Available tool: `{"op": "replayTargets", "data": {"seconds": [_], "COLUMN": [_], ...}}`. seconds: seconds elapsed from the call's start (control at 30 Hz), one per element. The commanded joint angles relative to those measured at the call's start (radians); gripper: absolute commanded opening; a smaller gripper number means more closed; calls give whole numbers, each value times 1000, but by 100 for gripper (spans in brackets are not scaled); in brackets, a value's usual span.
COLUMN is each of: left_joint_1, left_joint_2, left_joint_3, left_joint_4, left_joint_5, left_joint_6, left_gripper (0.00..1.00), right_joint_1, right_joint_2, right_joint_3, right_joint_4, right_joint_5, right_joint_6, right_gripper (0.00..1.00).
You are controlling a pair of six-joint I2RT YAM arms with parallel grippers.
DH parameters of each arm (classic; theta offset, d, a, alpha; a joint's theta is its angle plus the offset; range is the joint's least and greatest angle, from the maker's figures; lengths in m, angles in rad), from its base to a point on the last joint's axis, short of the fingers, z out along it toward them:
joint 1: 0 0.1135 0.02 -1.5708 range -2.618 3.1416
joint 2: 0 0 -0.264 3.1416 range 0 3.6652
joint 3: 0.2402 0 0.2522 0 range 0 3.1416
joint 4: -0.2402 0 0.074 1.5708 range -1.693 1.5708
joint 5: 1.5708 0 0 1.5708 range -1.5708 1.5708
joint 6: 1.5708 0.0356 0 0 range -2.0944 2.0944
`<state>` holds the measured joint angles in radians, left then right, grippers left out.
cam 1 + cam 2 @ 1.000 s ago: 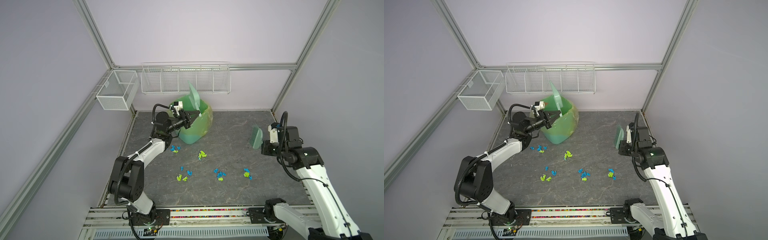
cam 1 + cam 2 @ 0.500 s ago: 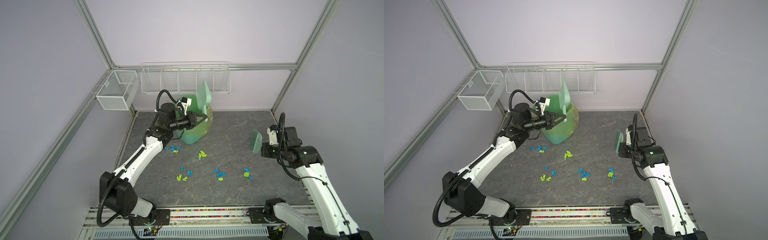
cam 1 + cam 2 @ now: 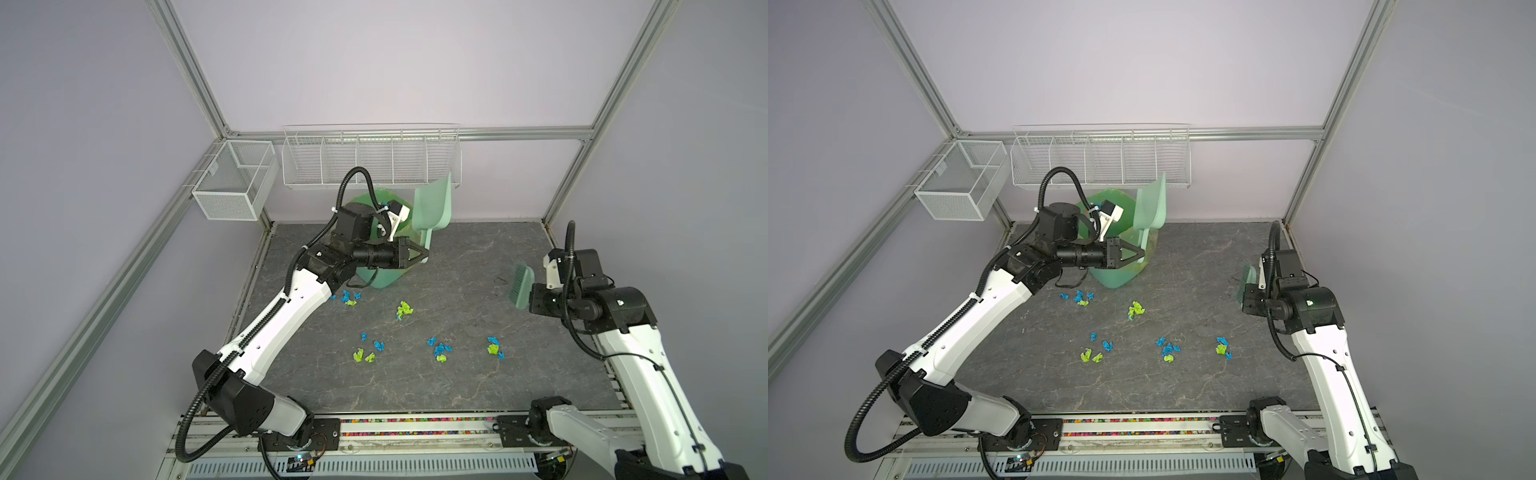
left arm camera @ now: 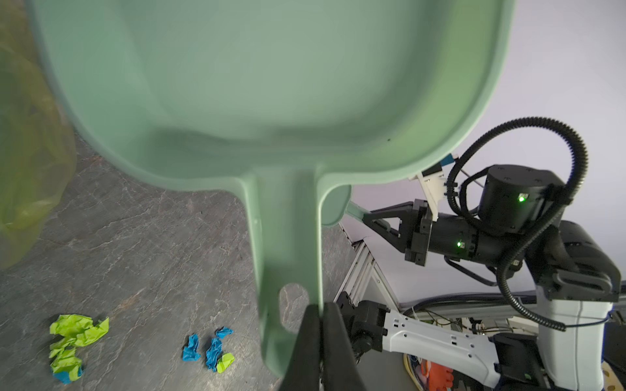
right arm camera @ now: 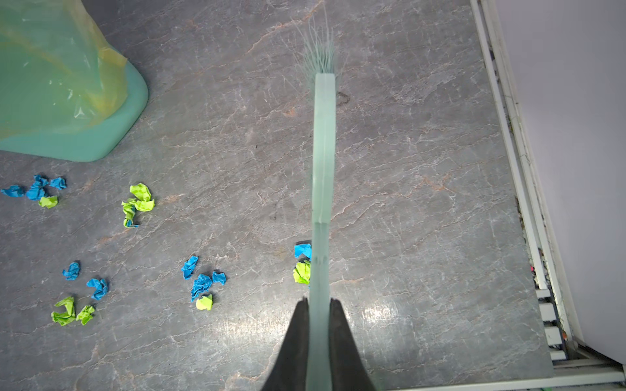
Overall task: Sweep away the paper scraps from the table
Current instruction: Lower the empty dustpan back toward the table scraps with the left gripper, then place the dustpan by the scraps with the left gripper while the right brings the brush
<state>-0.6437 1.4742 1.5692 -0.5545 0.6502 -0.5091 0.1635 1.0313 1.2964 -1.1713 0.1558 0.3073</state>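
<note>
Dark grey marble-veined table (image 3: 478,395) in a frame-railed booth, with tiny crumpled blue and lime-green paper scraps (image 3: 440,351) scattered across its middle, between the arms. The left gripper (image 3: 423,255) is clamped on the handle of a pale green plastic dustpan (image 3: 434,208), held upright by the bag-lined green bin (image 3: 384,280) (pan looks empty). The right gripper (image 5: 318,301) pinches a translucent mint hand brush (image 5: 324,135), seemingly raised. The scraps lie to its left, the nearest clump closest to this arm, so I'd guess it sweeps panward.

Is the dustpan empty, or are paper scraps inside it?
Empty. The left wrist view shows the dustpan with a bare green inside; the paper scraps lie on the table.
</note>
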Motion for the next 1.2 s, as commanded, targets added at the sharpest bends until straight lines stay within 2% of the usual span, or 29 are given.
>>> {"op": "replayTargets", "data": {"seconds": [0.0,0.1,0.3,0.6,0.87,0.97,1.03,1.17], "left_joint_1": [-19,-40,-112,-156,-226,-226,-231,-241], "left_joint_2": [45,62,113,144,210,256,266,289], "left_joint_3": [40,64,154,179,215,277,286,289], "left_joint_4": [-144,-197,-366,-478,-566,-633,-638,-659], "left_joint_5": [-17,-29,-158,-427,-606,-618,-590,-614], "left_joint_6": [133,185,328,477,613,623,651,673], "left_gripper": [0,0,0,0,0,0,0,0], "right_joint_1": [-4,-4,-4,-2,-2,-2,-1,5], "right_joint_2": [3,18,113,119,121,128,128,113], "right_joint_3": [18,37,141,116,41,6,-18,-67], "right_joint_4": [-62,-107,-249,-333,-351,-350,-341,-305], "right_joint_5": [43,44,49,65,47,27,13,-52], "right_joint_6": [37,42,68,113,198,239,258,287], "right_gripper": [7,7,7,7,7,7,7,7]}}
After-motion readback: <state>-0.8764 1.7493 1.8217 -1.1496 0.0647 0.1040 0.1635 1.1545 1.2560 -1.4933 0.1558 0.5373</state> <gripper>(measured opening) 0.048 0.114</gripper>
